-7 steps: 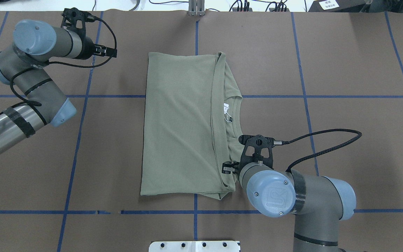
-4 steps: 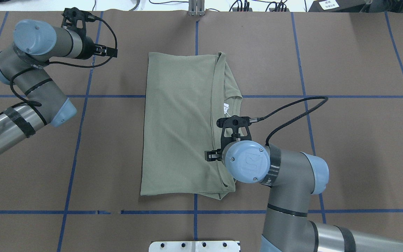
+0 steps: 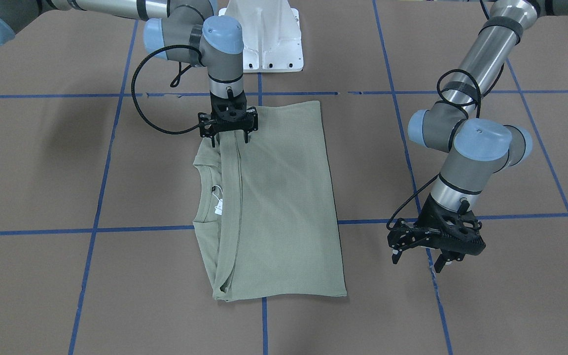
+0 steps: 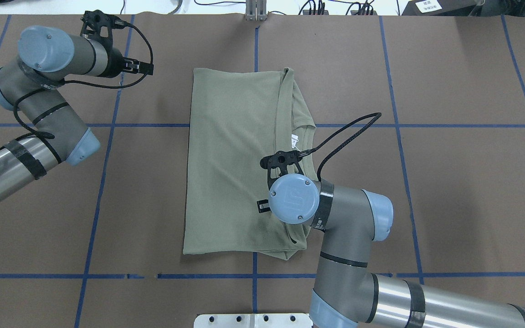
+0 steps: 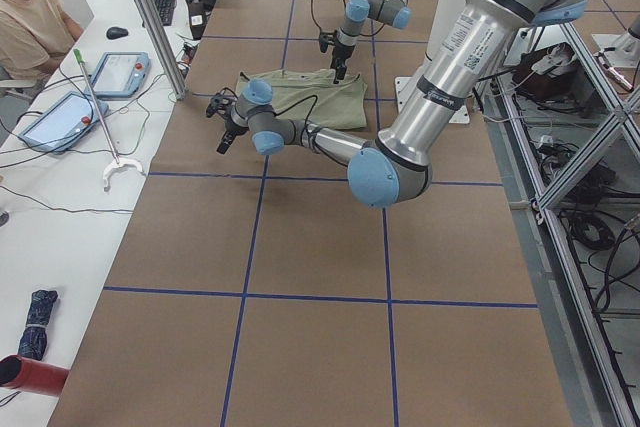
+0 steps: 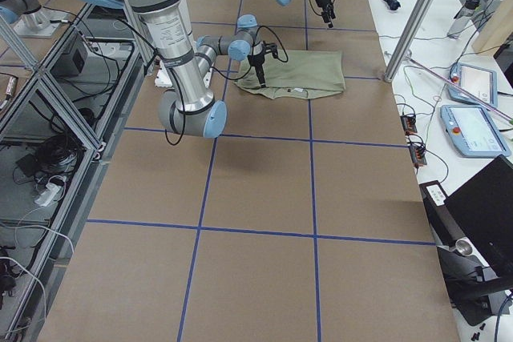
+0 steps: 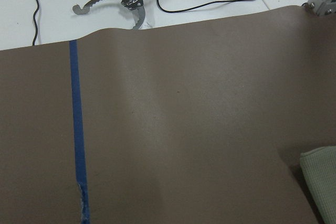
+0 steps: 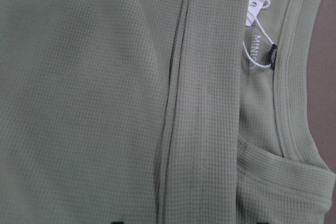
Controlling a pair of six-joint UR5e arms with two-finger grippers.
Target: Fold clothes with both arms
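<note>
One shirt (image 4: 230, 159), two arms (image 4: 48, 114) (image 4: 349, 214), two tools (image 3: 416, 264) (image 3: 230, 142).

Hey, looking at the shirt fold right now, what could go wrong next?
The open right gripper sits over the folded edge of the shirt, where layers stack; it may pinch too many or drag the fold askew. The open left gripper hangs off the cloth, so a one-sided pull could skew the shirt.

sage-green knit shirt (image 4: 230, 159), white tag (image 4: 295, 142); brown table (image 4: 472, 205), grid of blue tape (image 4: 449, 125)
</note>
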